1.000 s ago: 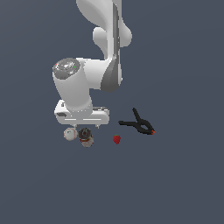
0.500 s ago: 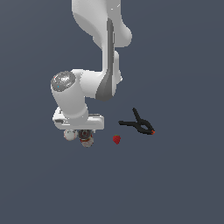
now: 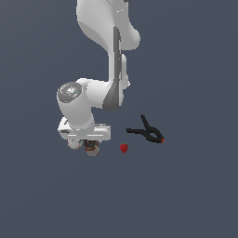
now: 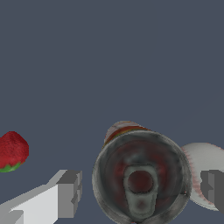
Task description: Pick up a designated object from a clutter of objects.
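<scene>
In the exterior view we've got the white arm (image 3: 100, 93) bent down low over the dark grey tabletop (image 3: 195, 195), with the pincer (image 3: 88, 145) sitting right on top of the little pile. The can (image 3: 93, 149) only just peeks out from under the hand, and the whitish ball (image 3: 73, 144) is right beside it toward the exterior view's left. It's mostly hidden here, so we're only fairly sure about which blob is which. The strawberry (image 3: 123, 148) lies a bit off toward the exterior view's right, and the black spring clamp (image 3: 148, 132) with red tips is further that way, apart from the rest.

The wrist view is way clearer. We're looking straight down on the can's (image 4: 141, 177) dark metal top with its pull tab, a strip of red-and-white label showing at the edge. The pincer (image 4: 142, 187) is spread wide, one grey finger (image 4: 69, 193) on each side of the can, neither touching it. The ball (image 4: 204, 171) sits just beside the can, partly behind the other finger. The strawberry (image 4: 12, 151) is off to the side, well clear.
</scene>
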